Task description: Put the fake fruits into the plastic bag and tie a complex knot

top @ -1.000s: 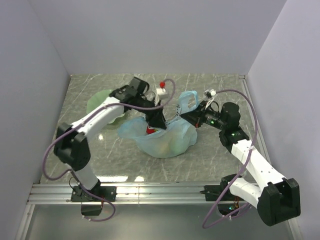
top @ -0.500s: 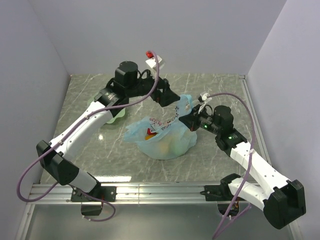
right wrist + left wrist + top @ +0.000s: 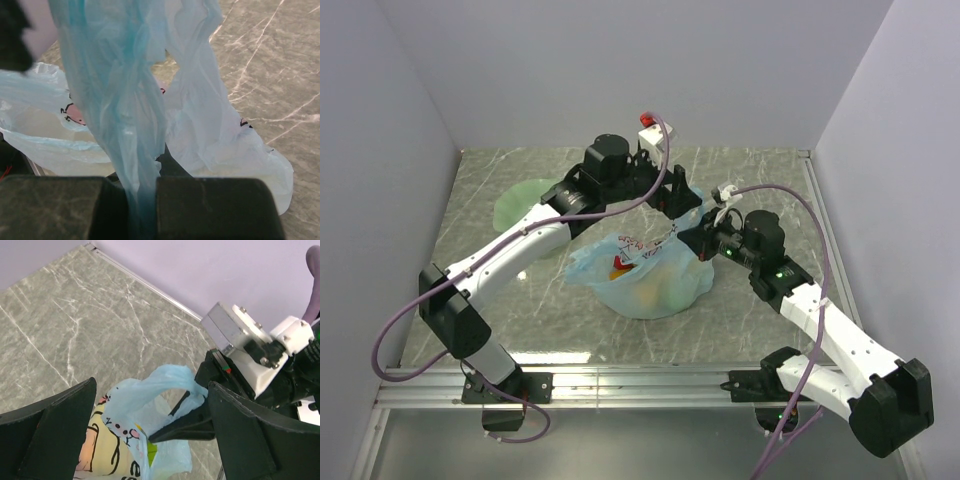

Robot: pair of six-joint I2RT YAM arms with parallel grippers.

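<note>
The plastic bag (image 3: 685,285) is seen at the centre of the top view, its body resting on the grey marbled surface (image 3: 570,335). Its long axis is laid from lower left to upper right of that frame, with the mouth open at the left and one handle drawn toward the upper right. This handle is twisted into a thin blue strip and stretched to the right fingers (image 3: 210,205), which are pressed together on it at the bottom of the right wrist view. The same handle's loop (image 3: 167,382) is raised in the middle of the left wrist view, between the left fingers (image 3: 250,440), which are spread wide and touch nothing.

Inside the bag the fake fruits are made out through the thin film: a red one (image 3: 619,268) near the left of the mouth and an orange-yellow one (image 3: 652,288) just below and right of it. Others cannot be told apart.

Small dark print with pink and yellow patches is seen near the bag's rim; a few rounded letters are visible in the left wrist view, but no word can be read.

A pale green dish (image 3: 515,205) is seen at the upper left, apart from the bag and partly hidden by the left arm.
</note>
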